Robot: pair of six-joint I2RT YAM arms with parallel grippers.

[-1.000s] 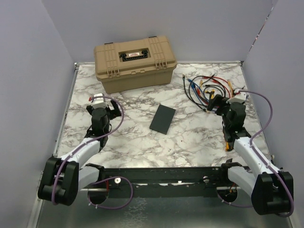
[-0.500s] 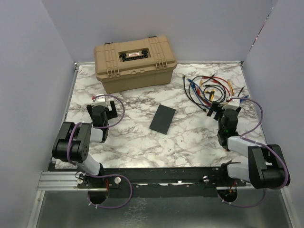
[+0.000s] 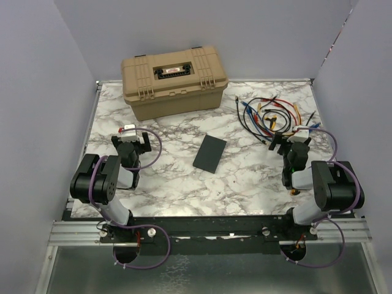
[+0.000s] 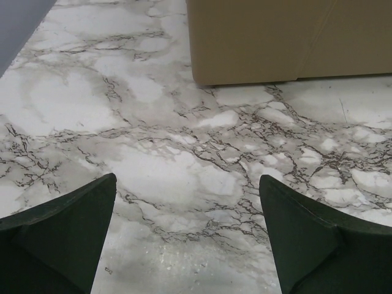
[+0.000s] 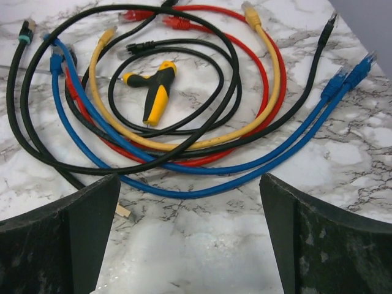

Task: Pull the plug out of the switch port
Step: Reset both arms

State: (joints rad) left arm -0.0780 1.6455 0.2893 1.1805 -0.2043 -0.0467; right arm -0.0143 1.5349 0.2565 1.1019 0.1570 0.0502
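Resting folded near the bench [image 3: 245,177] edge, left pincer [image 4: 187,236] and right pincer [image 5: 190,236] gape wide, holding nothing; patch cables [image 5: 184,122] lie loose, unplugged; switch port not identifiable.

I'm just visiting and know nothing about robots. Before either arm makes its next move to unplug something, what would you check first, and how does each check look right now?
1. Left gripper open and holding nothing: ok, only bare marble shows between its fingers.
2. Right gripper open and holding nothing: ok.
3. Switch and its plugged port located: cannot tell; a flat black slab lies mid-table, but no port or plug shows on it.
4. Loose cables out of the right gripper's way: not ok, the pile lies just ahead of it.
5. Tan toolbox shut and out of the way: ok, it sits at the far edge with its lid down.
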